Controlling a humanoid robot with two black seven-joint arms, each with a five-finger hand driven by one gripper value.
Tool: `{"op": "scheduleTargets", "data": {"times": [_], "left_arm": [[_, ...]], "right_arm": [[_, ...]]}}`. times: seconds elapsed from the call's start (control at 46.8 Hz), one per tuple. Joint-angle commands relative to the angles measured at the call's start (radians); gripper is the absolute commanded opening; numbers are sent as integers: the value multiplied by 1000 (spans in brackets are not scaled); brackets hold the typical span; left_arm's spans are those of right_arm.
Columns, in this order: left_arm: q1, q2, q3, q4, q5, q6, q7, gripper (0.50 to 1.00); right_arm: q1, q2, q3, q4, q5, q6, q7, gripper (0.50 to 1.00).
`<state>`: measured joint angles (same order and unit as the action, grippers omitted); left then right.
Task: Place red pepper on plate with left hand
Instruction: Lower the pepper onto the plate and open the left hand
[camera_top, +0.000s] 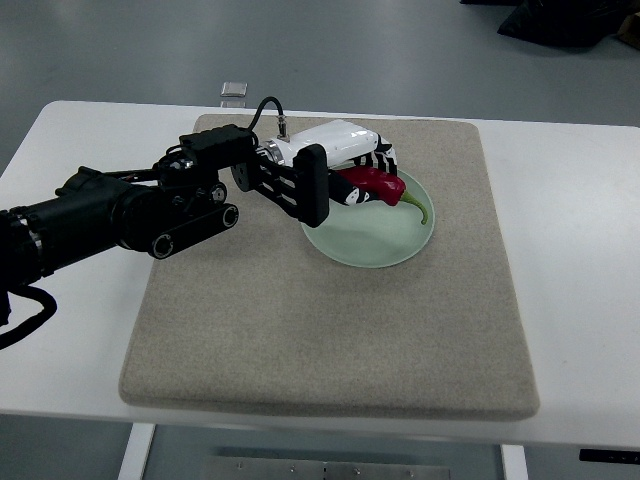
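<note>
A red pepper (384, 185) with a green stem lies over the far part of a pale green plate (385, 240). My left hand (365, 172), white with black finger joints, reaches in from the left on a black arm and is curled around the pepper's left end, just above the plate. The pepper's stem points right and down toward the plate's right rim. The right hand is not in view.
The plate sits on a grey felt mat (330, 340) that covers most of a white table (570, 200). A small clear object (234, 90) lies at the table's far edge, behind the mat.
</note>
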<state>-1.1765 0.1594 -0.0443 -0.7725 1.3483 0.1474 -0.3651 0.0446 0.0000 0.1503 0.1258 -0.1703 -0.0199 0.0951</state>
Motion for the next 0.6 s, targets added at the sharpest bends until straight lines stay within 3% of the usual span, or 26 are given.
{"op": "scheduleTargets", "data": {"times": [0.0,0.578], "left_arm": [[1,0,3,1,0,0,0,500],[6,0,37,9,0,1,0,500]], "right_arm": [[0,0,0,0,0,0,0,932],[0,0,0,0,0,0,0,932]]}}
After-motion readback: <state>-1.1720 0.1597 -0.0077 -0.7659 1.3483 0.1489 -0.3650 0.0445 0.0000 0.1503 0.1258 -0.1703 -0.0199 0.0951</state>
